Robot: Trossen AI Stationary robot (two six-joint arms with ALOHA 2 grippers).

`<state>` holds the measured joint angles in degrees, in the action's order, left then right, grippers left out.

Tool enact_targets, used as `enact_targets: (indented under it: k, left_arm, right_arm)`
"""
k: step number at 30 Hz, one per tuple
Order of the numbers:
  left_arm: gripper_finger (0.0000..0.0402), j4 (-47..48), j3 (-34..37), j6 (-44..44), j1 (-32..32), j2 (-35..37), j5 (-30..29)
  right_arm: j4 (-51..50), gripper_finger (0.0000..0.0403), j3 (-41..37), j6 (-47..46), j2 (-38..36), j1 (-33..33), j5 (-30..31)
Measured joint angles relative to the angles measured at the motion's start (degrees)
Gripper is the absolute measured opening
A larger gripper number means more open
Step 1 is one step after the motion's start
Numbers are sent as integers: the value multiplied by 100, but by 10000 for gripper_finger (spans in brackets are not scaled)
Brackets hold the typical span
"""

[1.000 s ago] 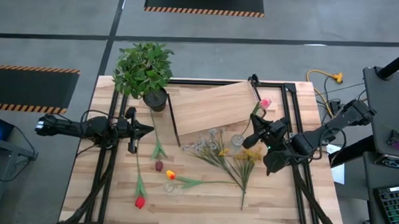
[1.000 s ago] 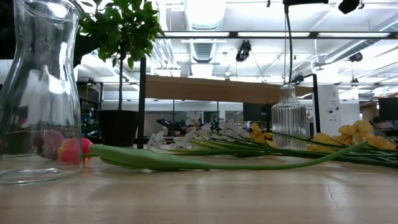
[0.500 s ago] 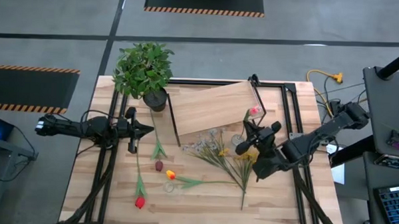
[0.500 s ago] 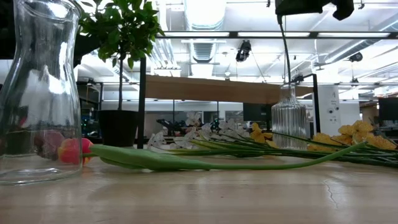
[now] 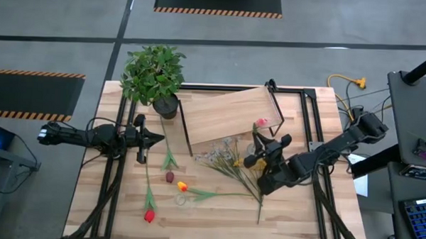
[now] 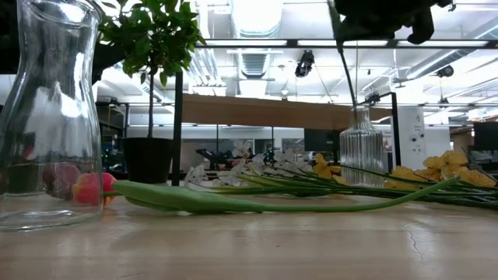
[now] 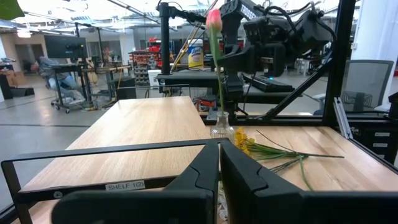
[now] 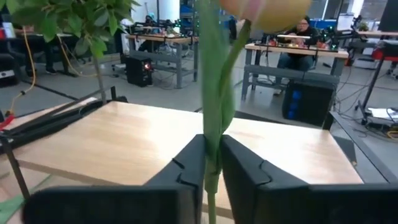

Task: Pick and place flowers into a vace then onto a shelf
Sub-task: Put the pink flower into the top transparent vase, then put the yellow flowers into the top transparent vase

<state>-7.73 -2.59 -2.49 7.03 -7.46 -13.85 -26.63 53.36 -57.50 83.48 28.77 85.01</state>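
Carrying a pink bud (image 5: 260, 123) upright, stalk between the right tool's opening jaws, just above the ribbed glass vase (image 6: 362, 145) near the shelf (image 5: 227, 113), likely needing lowering into its neck; left tool (image 5: 159, 137) shut, idling apart.

Pink bud (image 8: 267, 11) cropped at frame edge

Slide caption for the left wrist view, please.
Right gripper holds the pink tulip upright over the ribbed glass vase.
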Motion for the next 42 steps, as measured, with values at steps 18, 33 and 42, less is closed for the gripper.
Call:
enact_targets:
  k: [18,33,42]
  left_arm:
    - [0,0,0,1,2,0,-2]
    - [0,2,0,1,0,0,0]
    - [0,2,0,1,2,0,-2]
  right_arm:
    - [24,209,0,168,-1271,138,-2574]
    - [-840,174,0,-2273,-882,138,-6026]
    - [-2006,151,0,-3752,-174,146,-7195]
